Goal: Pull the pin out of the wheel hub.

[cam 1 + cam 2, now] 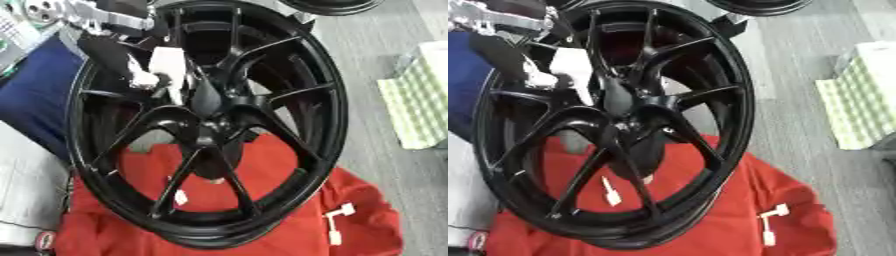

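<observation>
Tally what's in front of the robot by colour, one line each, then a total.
Black: 2, the wheel and a second wheel's rim at the top edge
Red: 1, the cloth under the wheel
White: 2, small pieces, one on the cloth and one seen through the spokes
Pale green: 1, foam pad
Blue: 1, fabric
Total: 7

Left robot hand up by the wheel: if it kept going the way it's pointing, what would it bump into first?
Probably the black hub of the wheel. The left robot hand reaches down and right between the spokes toward the centre. Depth is unclear, so a spoke might come first.
</observation>
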`<state>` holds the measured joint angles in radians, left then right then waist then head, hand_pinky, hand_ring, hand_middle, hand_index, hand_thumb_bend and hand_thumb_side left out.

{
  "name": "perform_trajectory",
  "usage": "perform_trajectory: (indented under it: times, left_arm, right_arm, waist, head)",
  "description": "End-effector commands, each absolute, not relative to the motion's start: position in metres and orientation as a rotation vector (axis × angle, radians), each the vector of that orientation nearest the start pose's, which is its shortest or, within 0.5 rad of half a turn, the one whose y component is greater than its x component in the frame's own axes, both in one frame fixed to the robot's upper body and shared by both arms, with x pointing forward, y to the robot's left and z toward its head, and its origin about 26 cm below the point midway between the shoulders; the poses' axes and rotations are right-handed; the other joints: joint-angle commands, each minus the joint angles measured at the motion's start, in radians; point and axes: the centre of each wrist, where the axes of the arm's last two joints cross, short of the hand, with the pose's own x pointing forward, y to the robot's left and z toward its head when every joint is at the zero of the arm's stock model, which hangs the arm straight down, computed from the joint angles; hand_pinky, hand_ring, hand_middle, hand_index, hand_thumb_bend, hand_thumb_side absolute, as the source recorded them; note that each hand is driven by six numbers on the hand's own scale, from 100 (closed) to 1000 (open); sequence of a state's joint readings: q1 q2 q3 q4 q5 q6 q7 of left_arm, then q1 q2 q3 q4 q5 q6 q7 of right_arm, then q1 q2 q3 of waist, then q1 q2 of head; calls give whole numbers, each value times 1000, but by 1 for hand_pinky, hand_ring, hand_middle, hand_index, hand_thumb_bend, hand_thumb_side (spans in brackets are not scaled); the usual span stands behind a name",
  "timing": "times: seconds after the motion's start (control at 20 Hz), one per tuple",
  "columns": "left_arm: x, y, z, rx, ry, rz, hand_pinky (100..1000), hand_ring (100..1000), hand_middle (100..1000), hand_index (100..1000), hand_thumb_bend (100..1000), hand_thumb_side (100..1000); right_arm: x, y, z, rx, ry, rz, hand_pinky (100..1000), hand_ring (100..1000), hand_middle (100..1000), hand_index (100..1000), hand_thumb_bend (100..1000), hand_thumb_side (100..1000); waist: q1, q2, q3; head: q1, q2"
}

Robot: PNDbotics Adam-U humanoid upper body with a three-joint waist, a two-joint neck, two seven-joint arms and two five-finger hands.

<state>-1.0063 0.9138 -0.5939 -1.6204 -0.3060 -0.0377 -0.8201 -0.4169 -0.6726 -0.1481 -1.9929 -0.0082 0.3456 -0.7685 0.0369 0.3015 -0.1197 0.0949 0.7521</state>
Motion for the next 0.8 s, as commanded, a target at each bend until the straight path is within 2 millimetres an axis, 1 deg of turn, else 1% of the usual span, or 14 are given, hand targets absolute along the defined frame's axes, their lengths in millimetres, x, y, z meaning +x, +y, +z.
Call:
perform_trajectory:
  times: [0.05, 0.2, 0.25, 0.3, 0.4, 0.45, 0.55, 0.65, 0.7, 0.75, 0.8]
  left_arm:
    - [369, 233, 331, 632, -1284, -2096, 857, 671, 497, 668, 173, 536]
    - [369, 232, 331, 631, -1281, -2095, 824, 607, 437, 605, 135, 437]
    - [368, 232, 331, 629, -1279, -2095, 815, 596, 423, 590, 126, 425]
    - [368, 232, 331, 627, -1277, -2096, 802, 581, 402, 574, 122, 370]
    - [368, 232, 332, 622, -1279, -2094, 793, 573, 390, 563, 100, 289]
    - [367, 231, 332, 617, -1283, -2091, 787, 567, 382, 555, 100, 318]
    - [367, 231, 333, 601, -1290, -2085, 782, 561, 375, 547, 100, 317]
    - [365, 231, 334, 587, -1298, -2080, 776, 554, 364, 536, 100, 288]
    - [365, 231, 335, 581, -1302, -2078, 771, 549, 356, 528, 100, 242]
    - [364, 231, 336, 576, -1306, -2075, 767, 542, 347, 519, 100, 216]
    - [363, 231, 337, 571, -1311, -2069, 763, 538, 342, 512, 100, 212]
  right_arm:
    - [290, -328, 301, -1214, -2078, -546, 380, 614, 504, 736, 148, 406]
    - [290, -329, 301, -1216, -2077, -548, 378, 614, 503, 736, 148, 407]
    - [290, -329, 301, -1217, -2076, -549, 378, 614, 503, 736, 148, 407]
    - [290, -329, 301, -1217, -2076, -549, 378, 614, 503, 736, 148, 407]
    - [290, -329, 301, -1218, -2076, -549, 378, 614, 503, 736, 149, 407]
    - [290, -329, 301, -1218, -2075, -549, 378, 614, 503, 736, 149, 407]
    - [290, -328, 301, -1217, -2074, -547, 378, 615, 503, 736, 149, 406]
    - [290, -329, 301, -1220, -2075, -547, 379, 615, 503, 736, 148, 409]
    - [290, -329, 302, -1223, -2074, -547, 379, 615, 503, 736, 151, 406]
    - [290, -329, 302, -1225, -2074, -547, 380, 615, 503, 736, 151, 406]
    - [290, -329, 302, -1227, -2073, -546, 380, 615, 503, 736, 151, 406]
  waist:
    - [-2, -13, 0]
    - [0, -11, 1]
    - [0, -11, 1]
    - [0, -11, 2]
    - [0, -11, 2]
    - [1, -10, 2]
    - [1, -11, 2]
    - [1, -11, 2]
    - [2, -12, 2]
    - [1, -12, 2]
    - [1, -13, 2]
  head:
    - [2, -10]
    - [2, -8]
    - [2, -8]
    - [2, -7]
    - [2, -7]
    - [2, -7]
    - [2, -6]
    - [3, -5]
    - [3, -5]
    - [3, -5]
    - [3, -5]
